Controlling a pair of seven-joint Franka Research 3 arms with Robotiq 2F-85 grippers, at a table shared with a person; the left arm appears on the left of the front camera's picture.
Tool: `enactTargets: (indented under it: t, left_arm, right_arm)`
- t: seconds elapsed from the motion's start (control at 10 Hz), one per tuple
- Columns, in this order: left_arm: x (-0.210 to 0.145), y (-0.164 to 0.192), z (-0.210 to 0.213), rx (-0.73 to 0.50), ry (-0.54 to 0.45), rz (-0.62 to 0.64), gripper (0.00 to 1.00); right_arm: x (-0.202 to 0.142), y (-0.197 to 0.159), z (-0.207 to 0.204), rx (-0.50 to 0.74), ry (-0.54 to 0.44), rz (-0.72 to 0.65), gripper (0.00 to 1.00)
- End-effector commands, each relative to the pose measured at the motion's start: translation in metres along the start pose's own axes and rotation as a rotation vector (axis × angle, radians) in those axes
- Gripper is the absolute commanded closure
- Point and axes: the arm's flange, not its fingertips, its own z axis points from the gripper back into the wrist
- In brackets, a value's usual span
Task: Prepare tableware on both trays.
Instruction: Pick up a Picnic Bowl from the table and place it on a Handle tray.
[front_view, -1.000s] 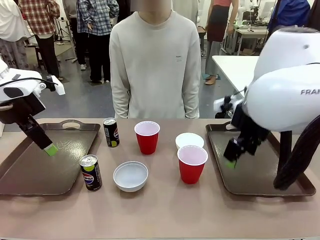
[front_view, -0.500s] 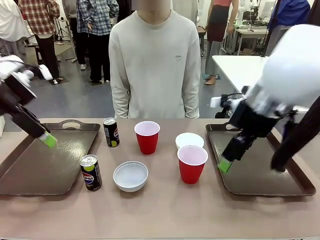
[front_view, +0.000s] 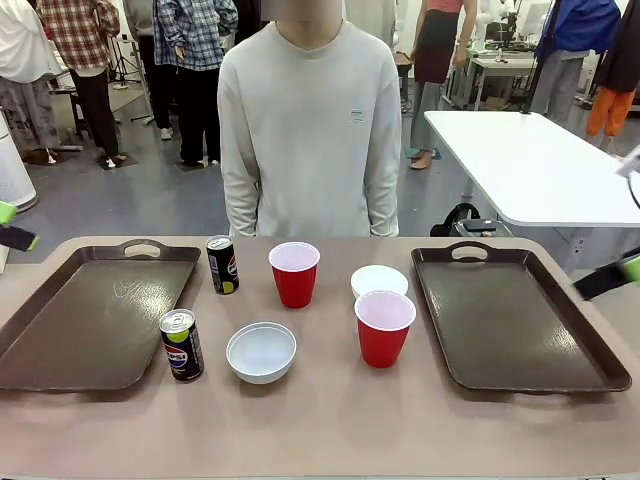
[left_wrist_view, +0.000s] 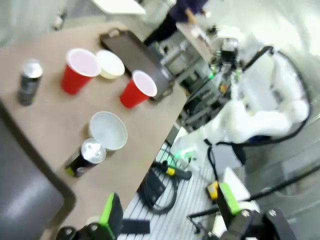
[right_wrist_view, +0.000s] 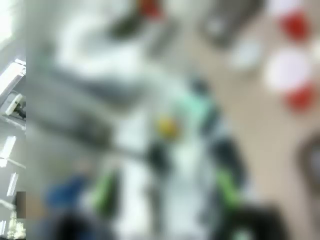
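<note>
Nothing is yet loaded: cups (front_view: 294, 272), bowls (front_view: 261, 351) and cans (front_view: 182, 345) are set on the worktop (front_view: 330, 425) between bare trays (front_view: 90, 320), the left gripper (left_wrist_view: 167, 202) is spread wide, the right gripper is spread wide too, and a first grasp is needed.

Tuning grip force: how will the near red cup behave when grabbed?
The near red cup looks like thin plastic, so it probably flexes if squeezed hard. It seems empty, so it is likely light and tippy. Its tapered wall may slip downward in a grip.
</note>
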Motion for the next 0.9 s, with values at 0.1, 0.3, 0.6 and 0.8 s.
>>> enactTargets:
  t: [0.1,0.3,0.6,0.8]
  left_arm:
    - [-0.015,0.036,0.029,-0.007,-0.062,0.114,0.0]
    - [-0.022,0.046,0.041,0.016,-0.066,0.156,0.0]
    - [-0.03,0.052,0.045,0.031,-0.064,0.192,0.0]
    - [-0.03,0.052,0.045,0.031,-0.064,0.192,0.0]
  right_arm:
    - [-0.015,-0.027,0.04,0.263,-0.362,-0.145,0.0]
    - [-0.015,-0.033,0.044,0.175,-0.412,-0.233,0.0]
    - [-0.008,-0.032,0.03,0.06,-0.303,-0.292,0.0]
    - [-0.022,-0.047,0.049,0.162,-0.397,-0.237,0.0]
